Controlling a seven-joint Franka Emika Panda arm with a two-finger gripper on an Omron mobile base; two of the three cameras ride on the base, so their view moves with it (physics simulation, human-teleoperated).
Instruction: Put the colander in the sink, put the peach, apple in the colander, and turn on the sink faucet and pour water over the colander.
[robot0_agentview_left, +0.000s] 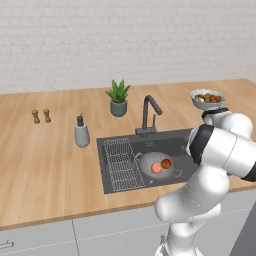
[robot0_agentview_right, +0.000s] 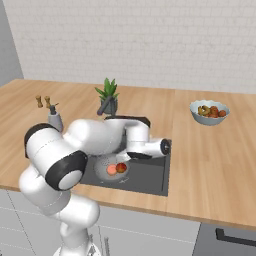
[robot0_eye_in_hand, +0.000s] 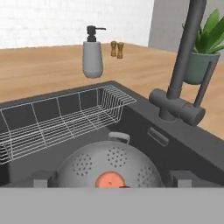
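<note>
Colander (robot0_eye_in_hand: 109, 164) upright in sink (robot0_eye_in_hand: 144, 131), faucet (robot0_eye_in_hand: 183, 65) neck tilted over basin, hand (robot0_eye_in_hand: 112, 183) spread wide

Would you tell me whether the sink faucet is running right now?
Off: no water stream falls from the sink faucet toward the colander holding the peach and apple.

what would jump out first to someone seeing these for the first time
Probably the colander sitting in the dark sink, with the pale peach and the red apple side by side inside it. Next, the tall sink faucet standing at the basin's back edge, with no water running. The big white arm bends over the basin's right side, and a bowl of mixed fruit rests on the counter further right.
</note>
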